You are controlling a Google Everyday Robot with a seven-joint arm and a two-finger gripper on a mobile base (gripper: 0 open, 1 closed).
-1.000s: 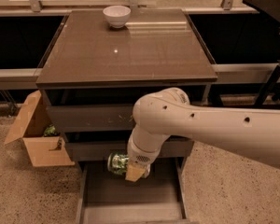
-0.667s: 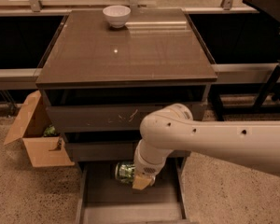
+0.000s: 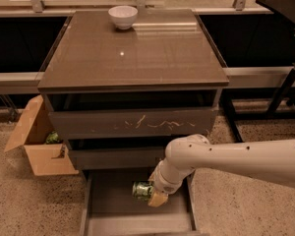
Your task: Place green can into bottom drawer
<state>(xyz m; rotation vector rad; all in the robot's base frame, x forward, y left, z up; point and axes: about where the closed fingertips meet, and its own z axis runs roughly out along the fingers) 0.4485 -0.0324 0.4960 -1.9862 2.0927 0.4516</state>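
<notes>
The green can point(image 3: 142, 190) lies sideways in my gripper point(image 3: 152, 194), low over the pulled-out bottom drawer point(image 3: 108, 205). The gripper is shut on the can, with one tan finger pad point(image 3: 158, 199) showing under it. My white arm point(image 3: 226, 159) reaches in from the right and hides the drawer's right side. The drawer's flat dark floor shows to the left of and below the can.
The drawer with pale scratch marks point(image 3: 132, 123) and the plain middle drawer point(image 3: 113, 157) are above. A white bowl point(image 3: 123, 16) stands at the back of the cabinet top. An open cardboard box point(image 3: 37, 144) sits on the floor at the left.
My gripper has carried the can down and a little to the right, from in front of the middle drawer to low over the open bottom drawer.
</notes>
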